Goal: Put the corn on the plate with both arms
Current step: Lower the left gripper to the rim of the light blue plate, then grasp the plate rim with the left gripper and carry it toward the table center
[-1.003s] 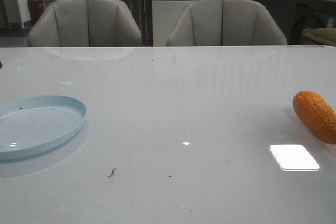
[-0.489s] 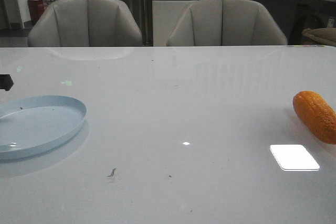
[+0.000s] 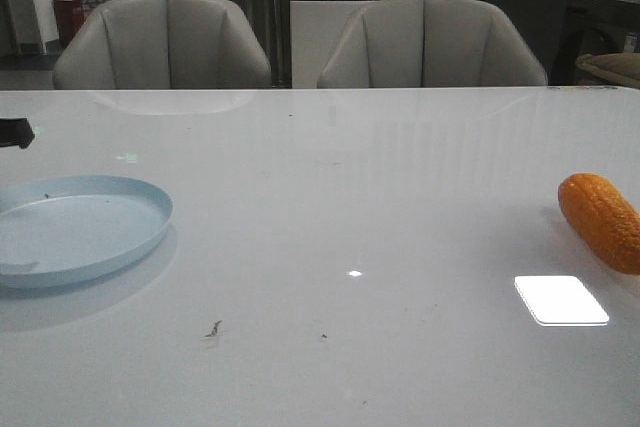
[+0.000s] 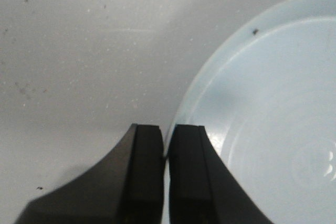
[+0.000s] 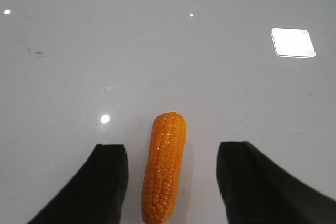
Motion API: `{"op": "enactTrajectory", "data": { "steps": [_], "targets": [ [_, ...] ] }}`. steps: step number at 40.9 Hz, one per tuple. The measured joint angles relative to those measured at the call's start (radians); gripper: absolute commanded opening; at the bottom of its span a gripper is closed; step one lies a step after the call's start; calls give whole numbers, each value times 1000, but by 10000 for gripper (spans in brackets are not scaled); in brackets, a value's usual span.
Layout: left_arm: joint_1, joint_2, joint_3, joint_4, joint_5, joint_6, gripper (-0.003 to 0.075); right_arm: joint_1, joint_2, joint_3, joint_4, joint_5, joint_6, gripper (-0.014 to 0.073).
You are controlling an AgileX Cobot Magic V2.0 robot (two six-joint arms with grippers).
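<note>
Near the desk's left edge sits the plate [image 3: 80,232], rim pinched betw. clenched jaws of the left gripper [image 4: 167,174], w/ the corn [image 3: 600,219] far off by the right edge, lying well away from the spread, released jaws of the right gripper [image 5: 172,182] and not yet gripped. Looks like an early step: plate in hand, corn pick pending; next move prob. calls for moving the plate toward the desk's middle. Glossy pale desk [image 3: 350,197] w/ light glare, two grey chairs [image 3: 165,42] behind the far edge, dim room beyond.
</note>
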Motion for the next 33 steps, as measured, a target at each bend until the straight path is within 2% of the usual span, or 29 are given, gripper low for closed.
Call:
{"op": "enactTrajectory", "data": {
  "steps": [9,18,33],
  "targets": [
    [-24,2,-142,-41,81,0,95,0,0,0,0,0,0,488],
    [-110,4,-279,-94,137,0,95,0,0,0,0,0,0,488],
    [-296,14,-328,-147,121,0,95,0,0,0,0,0,0,488]
  ]
}}
